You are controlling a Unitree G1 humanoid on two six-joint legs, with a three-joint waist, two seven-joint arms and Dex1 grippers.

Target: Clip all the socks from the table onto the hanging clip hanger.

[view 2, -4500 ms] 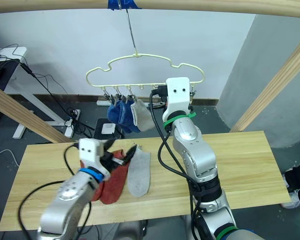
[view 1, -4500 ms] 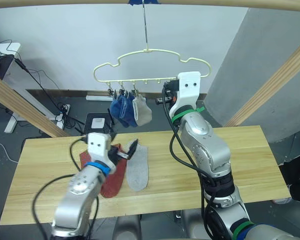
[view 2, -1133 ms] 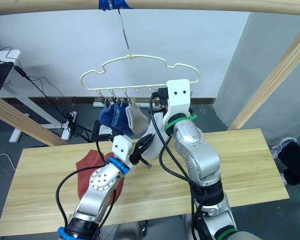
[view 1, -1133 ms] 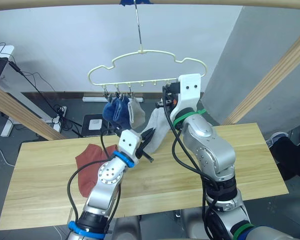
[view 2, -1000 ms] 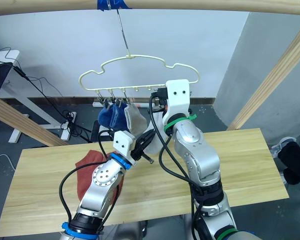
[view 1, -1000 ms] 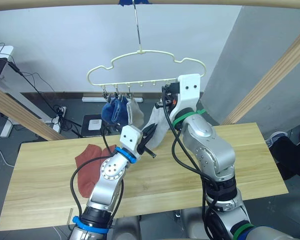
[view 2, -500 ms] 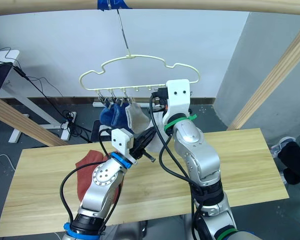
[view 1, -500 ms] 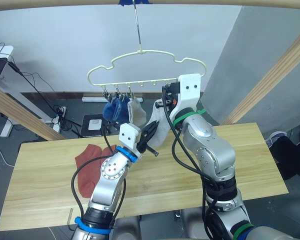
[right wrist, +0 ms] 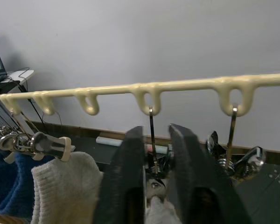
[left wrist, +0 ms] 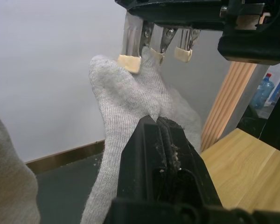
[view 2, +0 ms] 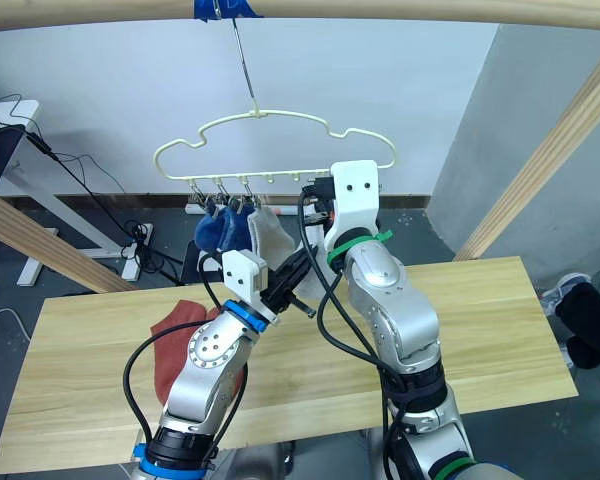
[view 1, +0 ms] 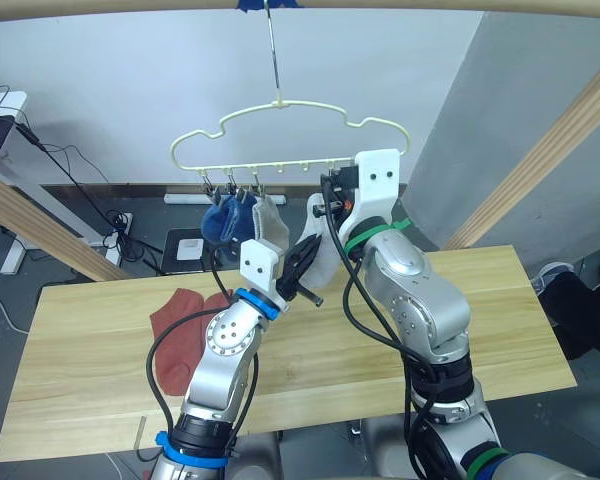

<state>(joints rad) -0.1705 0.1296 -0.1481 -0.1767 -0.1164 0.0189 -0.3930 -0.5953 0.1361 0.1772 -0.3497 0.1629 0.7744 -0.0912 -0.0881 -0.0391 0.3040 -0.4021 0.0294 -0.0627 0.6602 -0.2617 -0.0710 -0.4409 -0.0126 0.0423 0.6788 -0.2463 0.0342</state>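
Rust-red socks (view 1: 180, 335) lie on the table (view 1: 500, 330) at left. Above it, the left gripper (left wrist: 154, 122) pinches a light grey sock (left wrist: 130, 100), lifting it to the clip (right wrist: 151, 179) squeezed between the right gripper (right wrist: 156, 135) fingers on the pale yellow clip hanger (view 1: 290, 105).

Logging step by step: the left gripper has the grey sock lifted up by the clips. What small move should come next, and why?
Probably ease the grey sock slightly higher, so its top edge slips into the clip the right gripper is pinching. The left gripper is shut on the sock, whose edge already sits between the clip tips. Three socks already hang on the clip hanger.
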